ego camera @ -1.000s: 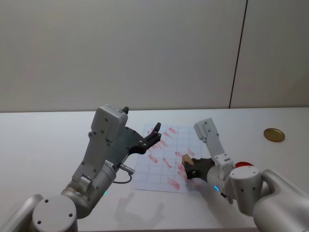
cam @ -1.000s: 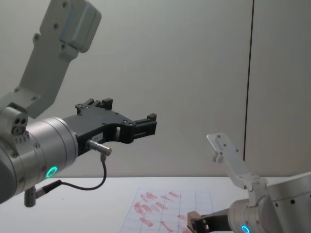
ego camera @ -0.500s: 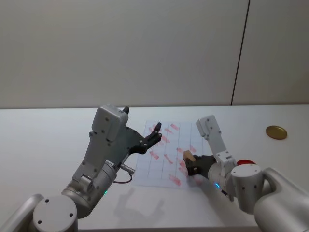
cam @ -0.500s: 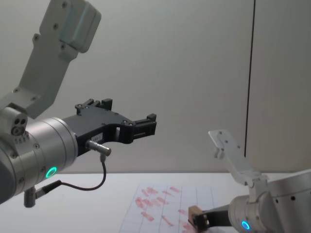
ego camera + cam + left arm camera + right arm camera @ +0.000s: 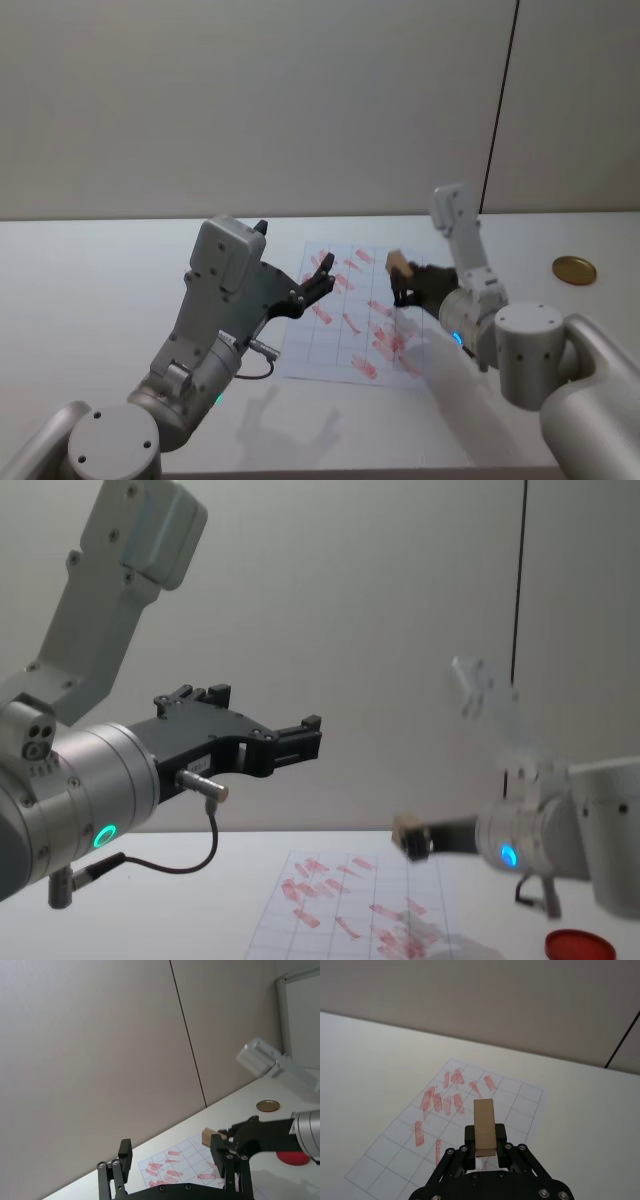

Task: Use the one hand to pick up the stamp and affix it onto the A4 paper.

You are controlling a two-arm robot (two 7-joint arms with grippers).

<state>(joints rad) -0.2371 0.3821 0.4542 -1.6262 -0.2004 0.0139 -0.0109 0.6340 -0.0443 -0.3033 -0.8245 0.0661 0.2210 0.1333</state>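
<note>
Right pincer [image 5: 404, 284] stayed clenched on the small light-tan wooden block stamp [image 5: 398, 263], but since a second ago I'd lifted it off the white blue-gridded A4 paper with red marks [image 5: 335, 350]. It hung above the far right part, so that press looked done. Left pincer [image 5: 318, 276] idled spread-fingered near the sheet's left edge.

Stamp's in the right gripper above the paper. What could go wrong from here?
The right gripper grips only one end of the stamp, so it may tilt or slip when pressed. The A4 paper is crowded with red marks; a new print may overlap. The open left gripper hovers by the paper's left side, a collision risk.
</note>
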